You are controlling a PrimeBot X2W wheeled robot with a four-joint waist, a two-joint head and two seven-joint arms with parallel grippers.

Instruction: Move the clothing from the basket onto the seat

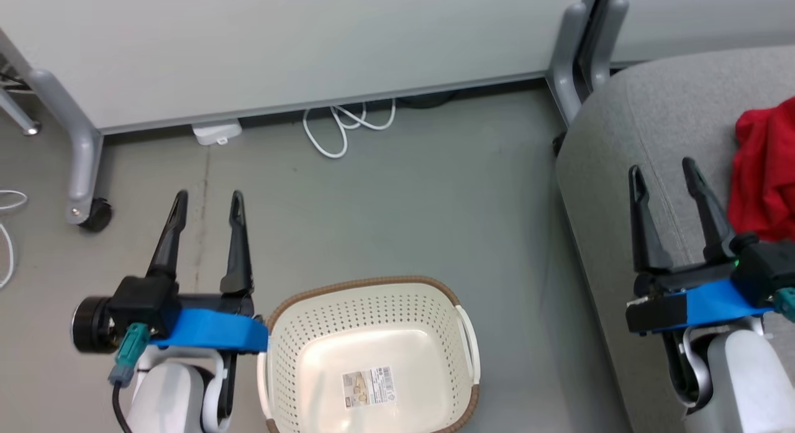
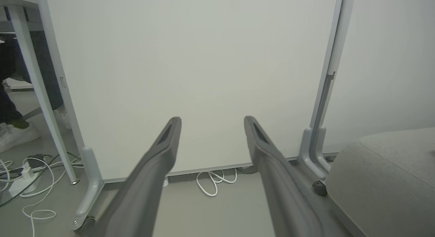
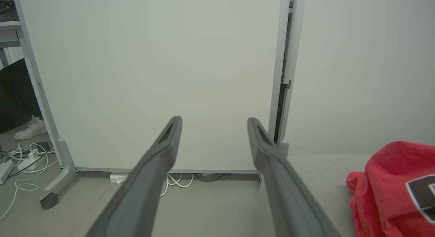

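1. Right gripper (image 1: pixel 661 167), the nearer one, fingers apart and empty: the clothing (image 1: pixel 767 172) lies heaped just to its right on the seat (image 1: pixel 646 110).
2. Left gripper (image 1: pixel 208 197), apart too: the basket (image 1: pixel 366 284) sits beside its right, no clothing visible inside.

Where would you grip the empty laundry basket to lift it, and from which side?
Probably the white handle at the right end of the laundry basket, coming from above. It seems to arch clear of the basket's side, leaving a gap to hook into, and nothing covers it.
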